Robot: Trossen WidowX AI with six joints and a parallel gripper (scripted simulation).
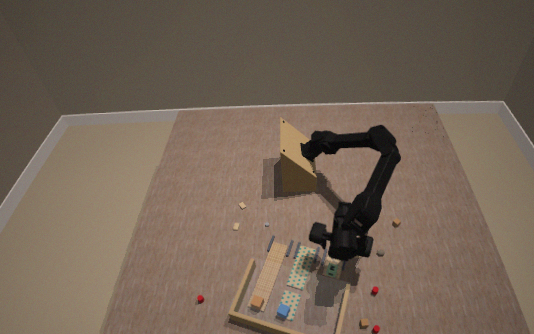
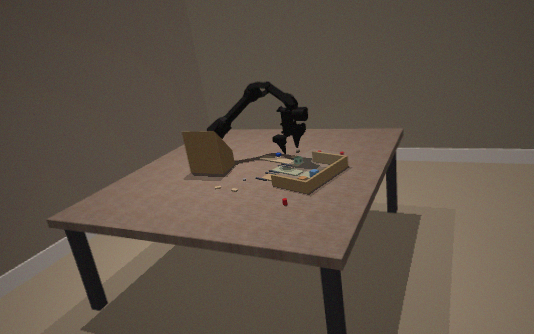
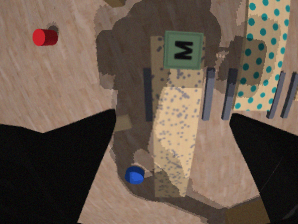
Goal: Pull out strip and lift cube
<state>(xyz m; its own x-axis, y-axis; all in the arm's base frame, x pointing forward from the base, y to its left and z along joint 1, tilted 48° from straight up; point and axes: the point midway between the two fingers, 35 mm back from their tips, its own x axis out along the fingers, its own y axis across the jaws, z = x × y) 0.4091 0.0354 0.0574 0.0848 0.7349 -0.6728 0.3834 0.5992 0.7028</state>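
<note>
Wide-open gripper (image 1: 341,247) (image 2: 291,151) (image 3: 174,116), nothing grasped; green M cube (image 1: 332,270) (image 2: 298,160) (image 3: 183,50) sits at twelve o'clock in the wrist view, probably light, rigid, best pinched by opposite sides.

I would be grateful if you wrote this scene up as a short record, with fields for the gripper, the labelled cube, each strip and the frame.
gripper: open, above the table, nothing between its fingers
labelled cube: green, marked M, on one end of the speckled strip
speckled strip: flat, gripper end pulled clear of the wooden frame
dotted strip: in two pieces, blue cube on the farther piece
checked strip: orange cube at its far end
wooden frame: three-sided
</note>
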